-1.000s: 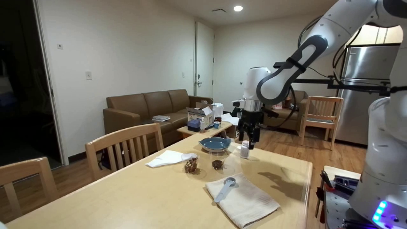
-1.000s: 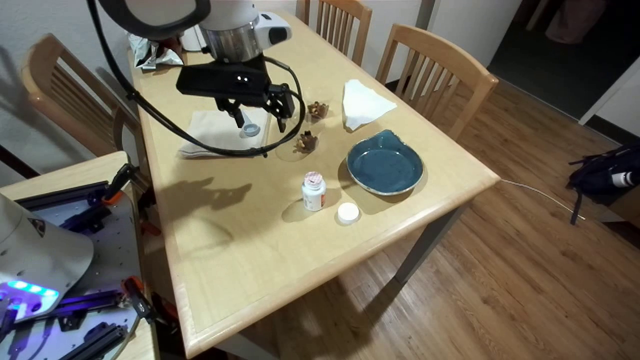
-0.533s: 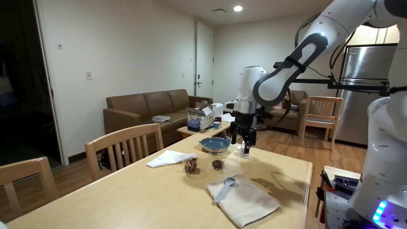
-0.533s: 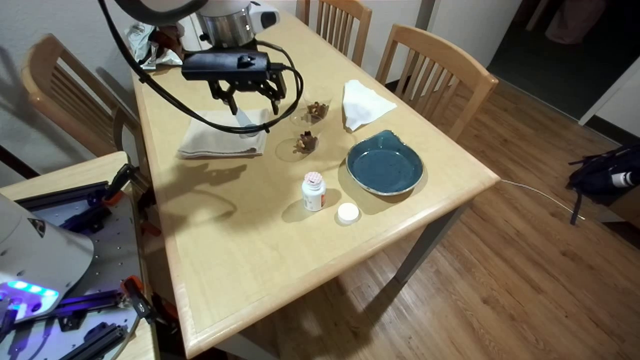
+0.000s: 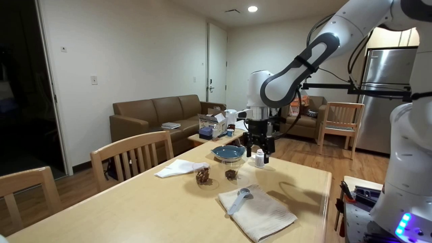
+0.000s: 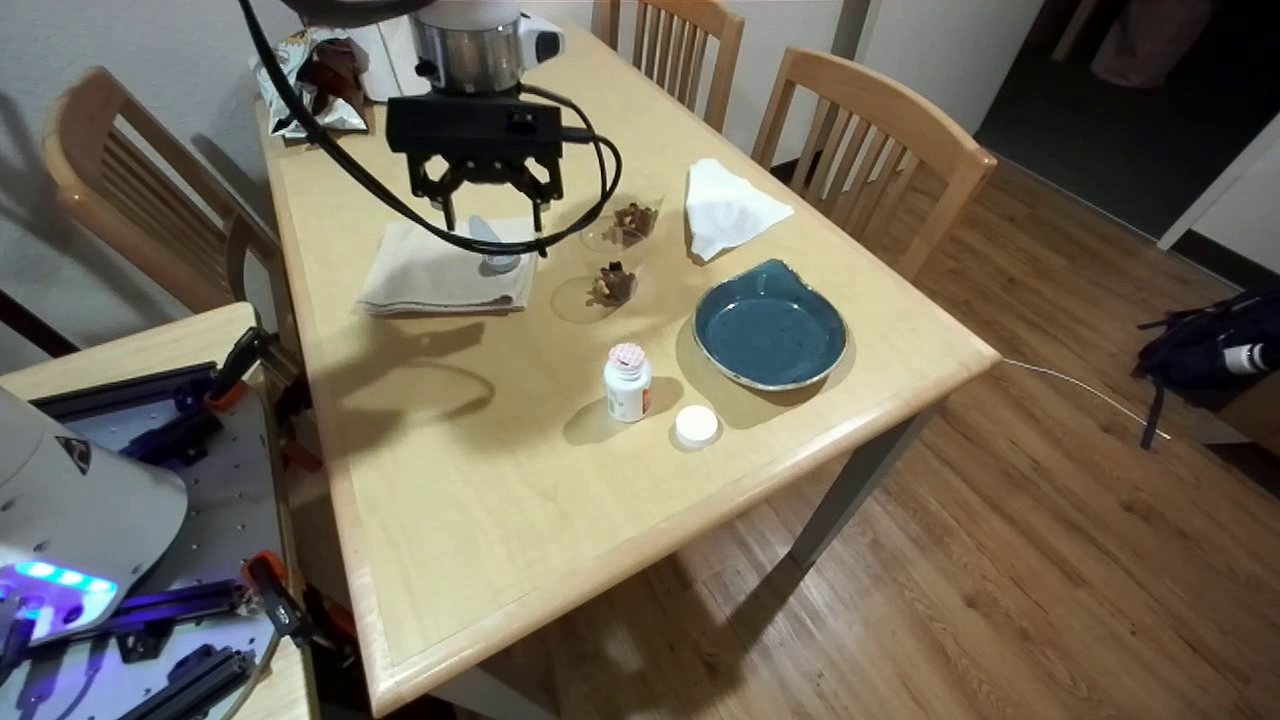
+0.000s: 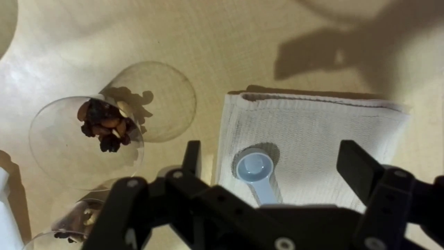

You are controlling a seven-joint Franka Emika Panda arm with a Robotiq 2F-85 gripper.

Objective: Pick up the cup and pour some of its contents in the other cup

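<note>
A folded cream cloth lies nearest, at this end of a pale wooden table, a grey-blue measuring scoop resting on top of it. Just past the cloth and off to one side, a clear cup stands upright with nuts and dark dried fruit inside; just beside it stands a second clear cup, also upright, with a similar mix in the bottom. A white paper napkin lies spread out near the pair, close to the table edge where a wooden chair stands. Above the tabletop, clear of both cups, hangs the black gripper of a white robot arm, its two fingers parted wide and holding nothing; in the wrist view the bowl of the scoop shows between them, on the cloth below. The arm's shadow falls on the wood beside the cloth. Beyond, a white bottle stands upright on the table, with a round white cap just beside it and a blue dish near both. Past the table's far edge, an open carton sits on a low table beside a brown sofa. Farther back, a white door and a steel refrigerator stand toward the rear of the room.
</note>
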